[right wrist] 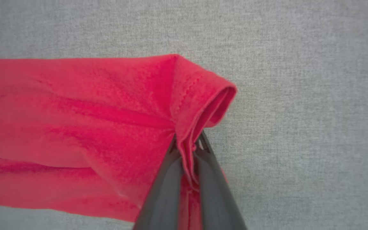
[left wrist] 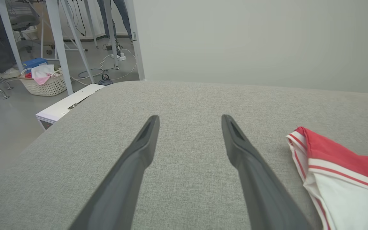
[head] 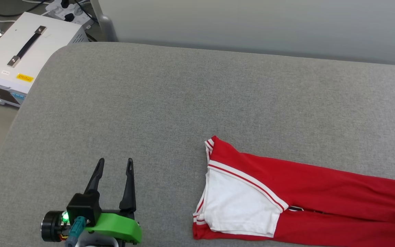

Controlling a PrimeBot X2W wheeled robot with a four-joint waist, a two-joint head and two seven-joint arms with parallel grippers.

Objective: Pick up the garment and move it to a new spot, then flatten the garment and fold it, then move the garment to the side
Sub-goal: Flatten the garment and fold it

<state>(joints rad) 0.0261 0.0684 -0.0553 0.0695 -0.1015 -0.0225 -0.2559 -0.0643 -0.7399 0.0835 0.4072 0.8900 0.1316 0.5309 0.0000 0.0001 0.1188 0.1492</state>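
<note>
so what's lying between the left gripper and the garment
Nothing: only bare grey cushion lies between the open left gripper and the garment. The head view shows that stretch, and the left wrist view shows it too.

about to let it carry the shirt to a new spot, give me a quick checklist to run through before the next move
1. Grip: the right gripper is shut on the garment: ok, a red hem fold is pinched between its fingers.
2. Grip depth: cannot tell; the fabric sits close to the fingertips.
3. Other arm: the left gripper is open and apart from the garment: ok, it sits to the left of the white sleeve.
4. Garment flat: ok but for the lifted hem end, it lies folded into a long strip with the sleeve folded over.
5. Garment wholly on the grey cushion: cannot tell, it runs off the head view's right edge.
</note>
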